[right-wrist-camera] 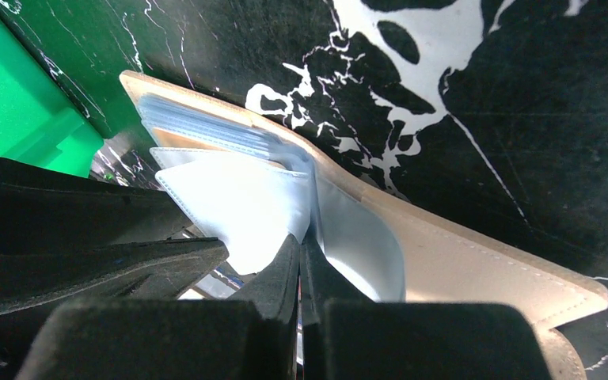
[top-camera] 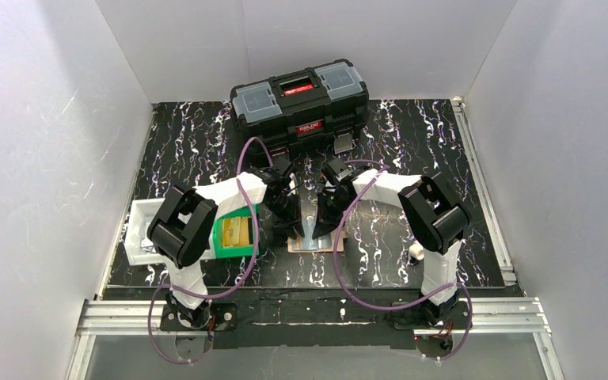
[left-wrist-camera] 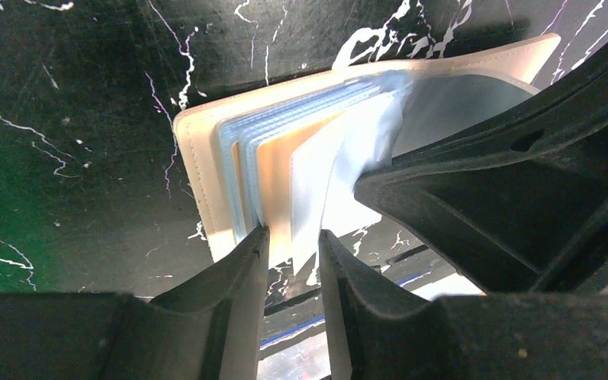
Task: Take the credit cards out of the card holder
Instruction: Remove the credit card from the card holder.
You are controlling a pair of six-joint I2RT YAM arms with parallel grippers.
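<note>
- Progress: I judge that no card is out yet. The card holder (top-camera: 317, 242) lies open on the table between both arms, and the credit cards (left-wrist-camera: 275, 174) sit in its sleeves, an orange-tan one showing.
- My left gripper (left-wrist-camera: 293, 261) is narrowly spread, straddling that card's near edge without clamping it.
- My right gripper (right-wrist-camera: 299, 253) is pressed together on a pale sleeve (right-wrist-camera: 237, 206).
- Leftward, the green bin (top-camera: 229, 248) holds yellow-tan slabs (top-camera: 237, 229); I cannot make out what is in the white tray (top-camera: 136, 229).
- Farthest, the black toolbox (top-camera: 301, 103) has its lid down.

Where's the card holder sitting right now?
Top view: the card holder lies open on the tabletop, centre and toward the near edge, just right of the green bin and in front of the black toolbox.
</note>
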